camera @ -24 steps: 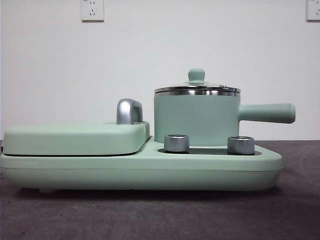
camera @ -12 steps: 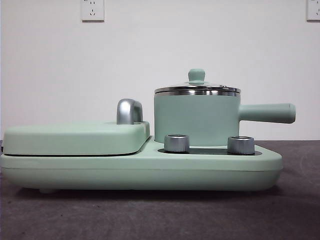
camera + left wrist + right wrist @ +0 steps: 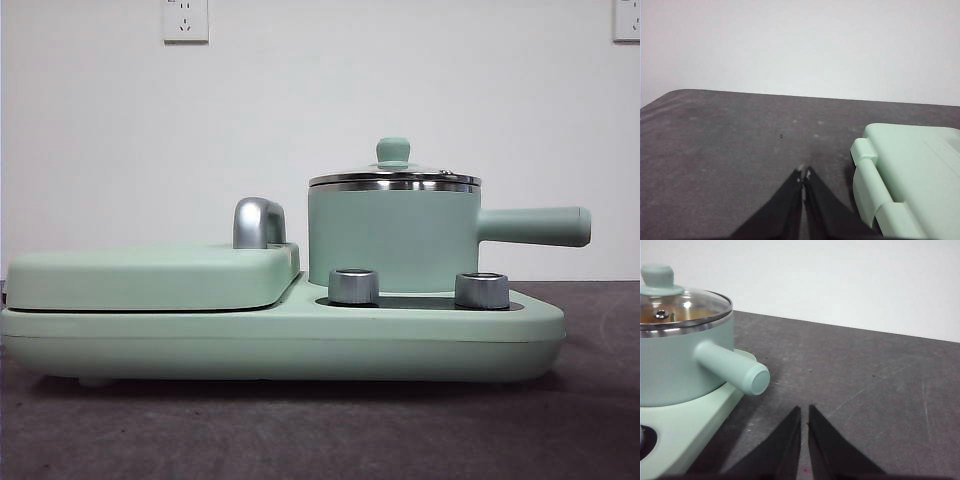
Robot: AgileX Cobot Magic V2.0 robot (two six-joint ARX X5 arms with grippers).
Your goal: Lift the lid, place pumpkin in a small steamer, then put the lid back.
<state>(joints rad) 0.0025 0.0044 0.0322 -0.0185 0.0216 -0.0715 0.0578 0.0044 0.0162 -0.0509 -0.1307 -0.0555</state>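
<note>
Low front view, two wrist views

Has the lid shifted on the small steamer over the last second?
No. In the front view the lid sits level on the small steamer, its knob at the same spot above the two chrome dials.

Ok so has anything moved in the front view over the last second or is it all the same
Nothing has visibly changed. The lid sits on the small steamer as before, the flat cover beside it is unmoved, and no arm has come into the front view. The left gripper and right gripper are shut and hold nothing, above the table.
</note>
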